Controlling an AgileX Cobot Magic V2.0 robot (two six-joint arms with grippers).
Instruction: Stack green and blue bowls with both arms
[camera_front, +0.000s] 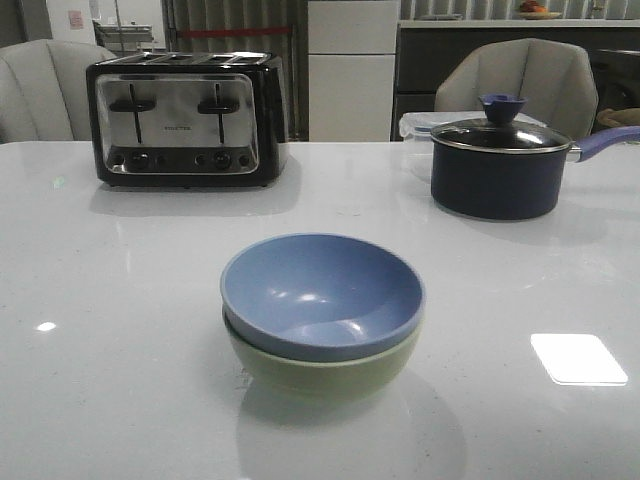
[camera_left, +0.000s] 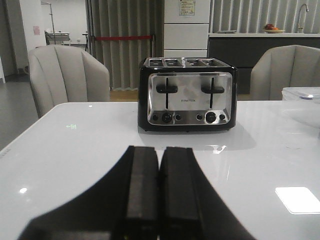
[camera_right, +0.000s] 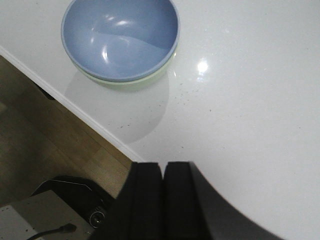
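Note:
The dusty blue bowl (camera_front: 322, 292) sits nested inside the pale green bowl (camera_front: 320, 372) near the front middle of the white table (camera_front: 120, 330). Both also show in the right wrist view, blue bowl (camera_right: 120, 37) over the green rim (camera_right: 150, 77), close to the table's edge. Neither arm shows in the front view. My left gripper (camera_left: 159, 150) is shut and empty, held above the table facing the toaster, away from the bowls. My right gripper (camera_right: 163, 165) is shut and empty, held above the table's edge, apart from the bowls.
A black and chrome toaster (camera_front: 187, 120) stands at the back left; it also shows in the left wrist view (camera_left: 187, 95). A dark lidded saucepan (camera_front: 497, 165) with a purple handle stands at the back right. Chairs stand behind the table. Wooden floor (camera_right: 45, 135) lies past the table's edge.

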